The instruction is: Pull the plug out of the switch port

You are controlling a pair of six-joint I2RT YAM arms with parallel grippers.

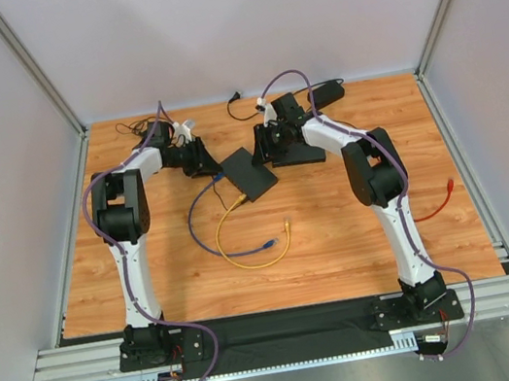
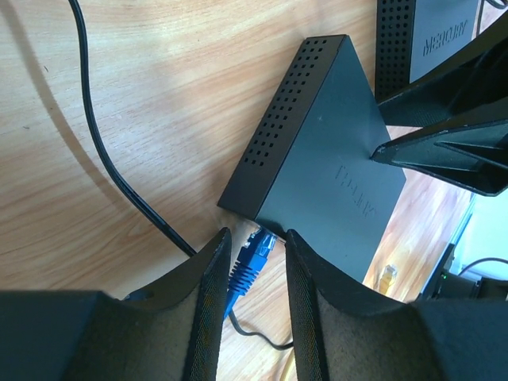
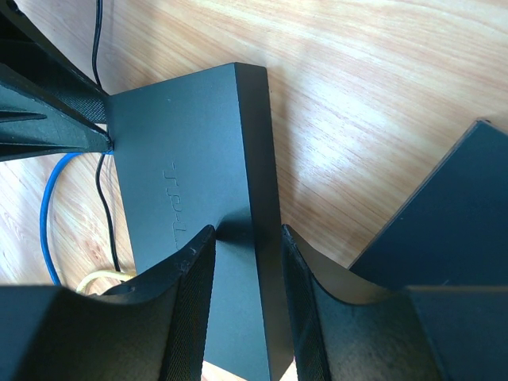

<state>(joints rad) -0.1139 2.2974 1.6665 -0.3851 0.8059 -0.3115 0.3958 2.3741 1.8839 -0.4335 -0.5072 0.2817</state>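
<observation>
The black switch (image 1: 250, 174) lies mid-table between both arms. In the left wrist view its vented side and top (image 2: 325, 151) show, with the blue plug (image 2: 252, 258) at its near edge. Whether the plug sits in the port is unclear. My left gripper (image 2: 257, 232) is open around the plug, which leans on the left finger with a gap to the right finger. My right gripper (image 3: 248, 228) is shut on the switch (image 3: 182, 143) at its opposite edge, one finger on the top face and one against the side wall.
A blue cable (image 1: 205, 234) and a yellow cable (image 1: 248, 263) loop towards the front. A second black box (image 2: 429, 32) lies just behind the switch under the right arm. A black cord (image 2: 103, 151) crosses the wood on the left. A red cable (image 1: 439, 202) lies far right.
</observation>
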